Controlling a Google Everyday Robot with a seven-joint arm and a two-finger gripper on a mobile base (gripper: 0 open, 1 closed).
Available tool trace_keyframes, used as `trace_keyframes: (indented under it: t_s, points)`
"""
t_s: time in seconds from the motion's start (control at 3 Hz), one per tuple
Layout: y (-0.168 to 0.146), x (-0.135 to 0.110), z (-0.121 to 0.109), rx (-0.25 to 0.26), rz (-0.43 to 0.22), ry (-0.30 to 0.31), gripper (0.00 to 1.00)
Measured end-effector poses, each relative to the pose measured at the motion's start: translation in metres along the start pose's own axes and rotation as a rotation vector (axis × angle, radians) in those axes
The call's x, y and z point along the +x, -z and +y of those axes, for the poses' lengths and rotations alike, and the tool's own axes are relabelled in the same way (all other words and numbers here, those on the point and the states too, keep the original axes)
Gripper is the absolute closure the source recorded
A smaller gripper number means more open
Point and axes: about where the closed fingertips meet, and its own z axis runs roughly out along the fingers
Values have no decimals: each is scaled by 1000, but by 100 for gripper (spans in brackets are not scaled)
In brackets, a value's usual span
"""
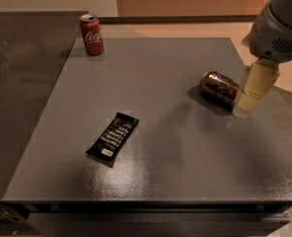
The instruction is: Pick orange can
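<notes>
The orange can lies on its side at the right of the grey table. Its body is dark orange-brown and black with silver ends. My gripper hangs down from the grey arm housing at the right edge of the view. It is well above the table, in front of the can's right end in the view, not touching it. The can rests on the table.
A red Coca-Cola can stands upright at the table's far left corner. A black snack bar wrapper lies flat at the centre left. A darker counter adjoins the table on the left. The table's right edge runs just past the gripper.
</notes>
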Motion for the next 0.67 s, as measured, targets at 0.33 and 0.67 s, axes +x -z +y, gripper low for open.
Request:
trace_keyframes:
  t_s: [0.33, 0.67]
  points:
    - [-25, -7, -19, -5, 22, -80, 0]
    - [-47, -9, -39, 3, 68, -194, 0]
